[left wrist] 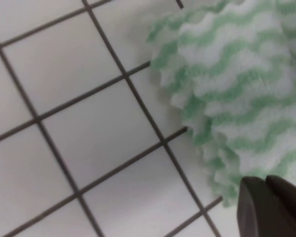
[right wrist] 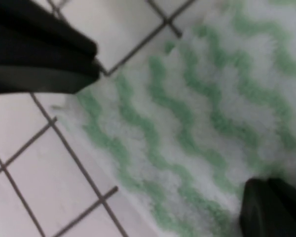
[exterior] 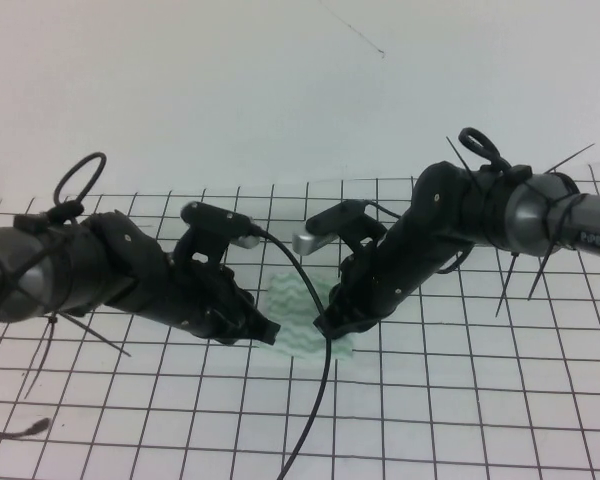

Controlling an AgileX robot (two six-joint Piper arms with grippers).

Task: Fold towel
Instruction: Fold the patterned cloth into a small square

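**Fig. Small green-and-white wavy towel (exterior: 302, 302) near the middle of the gridded table (exterior: 450, 400), flanked by the left gripper (exterior: 258, 328) and the right gripper (exterior: 328, 322).**

Both grippers are shown with fingers pressed together and tips lowered to the cloth, the left at its left edge and the right inside its edges. Whether any fabric is pinched cannot be made out. The towel is judged light, soft and limp, and likely to sag and bunch. Hold is therefore best taken at a corner or along a free edge. In the high view much of its outline is hidden beneath the two arms and a black cable (exterior: 320, 390). In both wrist views it is cut off, so its full shape cannot be determined.
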